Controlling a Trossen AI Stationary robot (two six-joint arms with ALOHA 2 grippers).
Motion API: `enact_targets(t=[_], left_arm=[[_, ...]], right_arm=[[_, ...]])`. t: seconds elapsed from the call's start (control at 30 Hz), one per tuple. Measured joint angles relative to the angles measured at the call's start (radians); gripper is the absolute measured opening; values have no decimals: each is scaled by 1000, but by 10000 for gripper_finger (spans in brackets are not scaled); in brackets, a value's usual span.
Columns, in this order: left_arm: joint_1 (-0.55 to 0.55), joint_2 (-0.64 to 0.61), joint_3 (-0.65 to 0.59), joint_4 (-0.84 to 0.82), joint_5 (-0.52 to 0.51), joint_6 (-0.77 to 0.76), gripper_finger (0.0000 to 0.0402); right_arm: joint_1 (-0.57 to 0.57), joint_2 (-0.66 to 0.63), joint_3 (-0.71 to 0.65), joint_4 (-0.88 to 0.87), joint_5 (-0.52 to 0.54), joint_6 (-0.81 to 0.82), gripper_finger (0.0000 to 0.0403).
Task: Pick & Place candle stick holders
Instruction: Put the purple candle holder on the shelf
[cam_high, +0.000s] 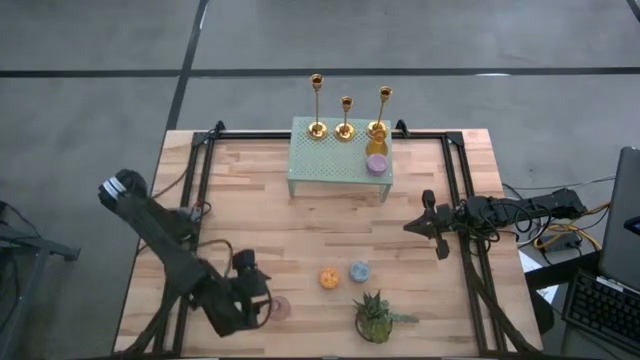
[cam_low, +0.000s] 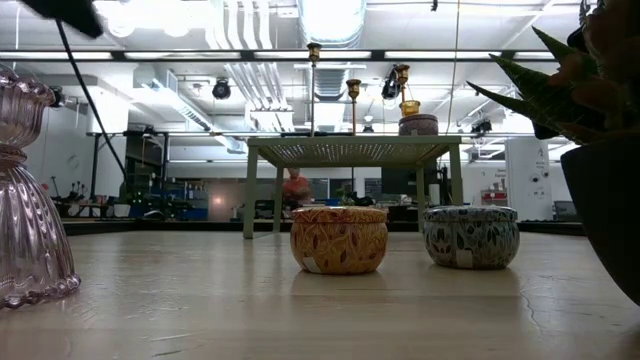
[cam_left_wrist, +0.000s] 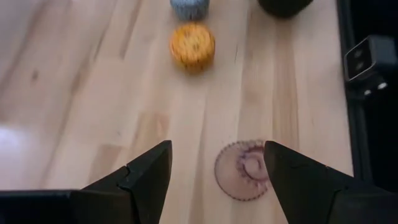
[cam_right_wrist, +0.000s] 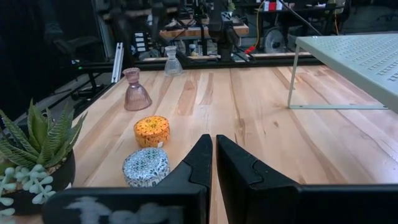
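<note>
Three gold candlesticks stand on their round bases at the far edge of a green perforated shelf. They also show in the low view. My left gripper is open near the table's near-left corner, above a ribbed pink glass holder that stands on the table. Seen from above, the holder lies between the fingers, close to one of them, and also shows in the low view. My right gripper is shut and empty over the table's right side.
An orange puck, a blue puck and a potted plant sit near the front edge. An amber glass holder and a purple puck sit on the shelf. A clear glass holder stands beyond the pink one.
</note>
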Motion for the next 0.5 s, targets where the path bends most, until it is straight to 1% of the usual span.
enact_targets(t=[0.13, 0.23, 0.33, 0.5], left_arm=[[-30, 69, 0, 1, 1, -92, 257], [-53, 107, 0, 13, 23, -158, 257], [-74, 132, 0, 49, 34, -193, 257], [-93, 168, -1, 53, 22, -267, 257]], right_arm=[[0, 0, 0, 0, 0, 0, 18], [0, 0, 0, 0, 0, 0, 18], [0, 0, 0, 0, 0, 0, 18], [0, 0, 0, 0, 0, 0, 18]])
